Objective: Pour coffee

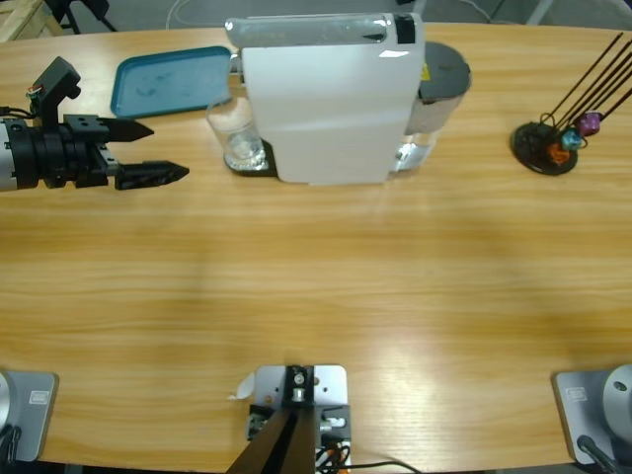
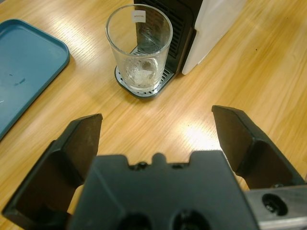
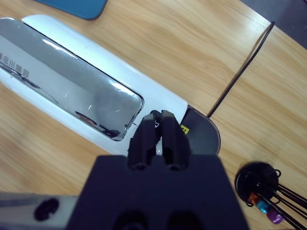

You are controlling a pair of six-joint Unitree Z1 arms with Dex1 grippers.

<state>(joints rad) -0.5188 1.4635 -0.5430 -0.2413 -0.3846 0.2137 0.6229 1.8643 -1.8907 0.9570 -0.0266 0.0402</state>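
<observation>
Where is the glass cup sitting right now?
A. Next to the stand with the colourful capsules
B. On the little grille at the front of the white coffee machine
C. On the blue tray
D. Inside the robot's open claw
B. The glass stands on the drip grille against the coffee machine, apart from the blue tray; the left gripper is open and short of it.

Glass (image 1: pixel 240 138) on drip tray beside machine (image 1: pixel 331 99); tray (image 1: pixel 168 79) behind.
</observation>
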